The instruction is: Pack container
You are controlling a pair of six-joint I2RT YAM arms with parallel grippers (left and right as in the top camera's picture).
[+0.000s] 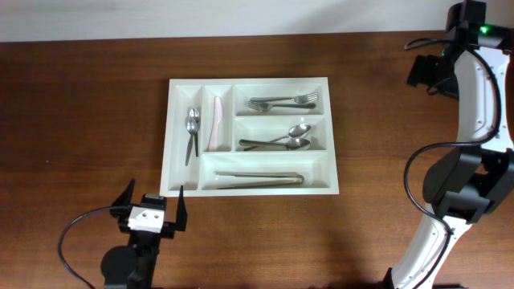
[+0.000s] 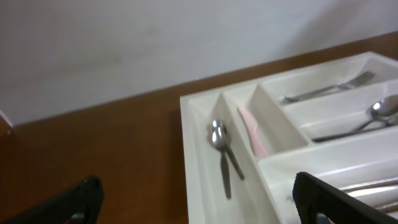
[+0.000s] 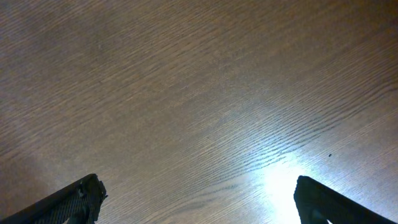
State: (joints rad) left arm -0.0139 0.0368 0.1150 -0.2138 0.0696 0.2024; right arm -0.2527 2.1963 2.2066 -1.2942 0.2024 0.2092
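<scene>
The container (image 1: 173,136) is a white five-compartment tray in the middle of the brown table. It holds two spoons (image 1: 192,132), a pink knife (image 1: 215,124), forks (image 1: 281,102), more spoons (image 1: 281,141) and metal tongs (image 1: 257,178). My left gripper (image 1: 154,197) hangs open just in front of the tray's near-left corner, with nothing between its fingers. The left wrist view shows the tray's rim (image 2: 194,124), the spoons (image 2: 219,140) and the pink knife (image 2: 252,130) ahead of the open left gripper (image 2: 199,205). My right gripper (image 3: 199,199) is open over bare wood.
The right arm (image 1: 474,120) stands tall at the table's right edge, well away from the tray. A pale wall (image 2: 155,43) runs behind the table's far edge. Bare brown wood surrounds the tray on all sides.
</scene>
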